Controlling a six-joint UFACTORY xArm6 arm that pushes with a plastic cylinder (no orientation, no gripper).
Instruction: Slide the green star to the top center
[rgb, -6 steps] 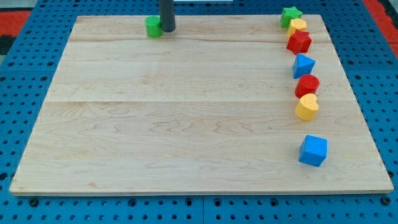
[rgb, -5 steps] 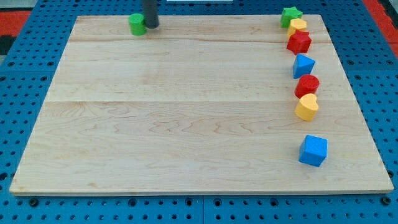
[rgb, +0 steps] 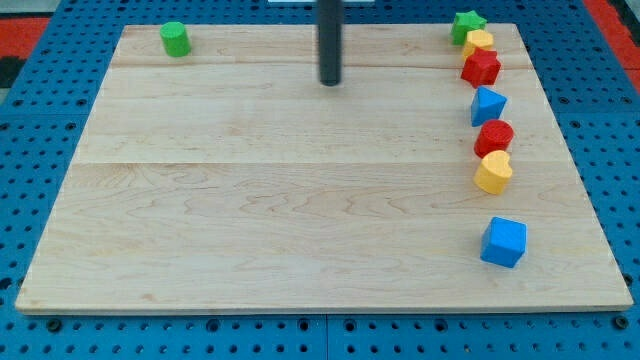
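Observation:
The green star (rgb: 467, 24) sits at the board's top right corner, touching a yellow block (rgb: 479, 41) just below it. My tip (rgb: 330, 82) is near the top centre of the board, well to the left of the star and touching no block. A green cylinder (rgb: 175, 39) stands at the top left, far from the tip.
Down the view's right side runs a column of blocks: a red star-like block (rgb: 481, 67), a blue block (rgb: 487, 105), a red cylinder (rgb: 494, 136), a yellow heart (rgb: 493, 173) and a blue cube (rgb: 503, 241). The wooden board (rgb: 300, 200) lies on blue pegboard.
The green cylinder has slid further left along the top edge. My tip has left it and moved right and slightly down to near the top centre.

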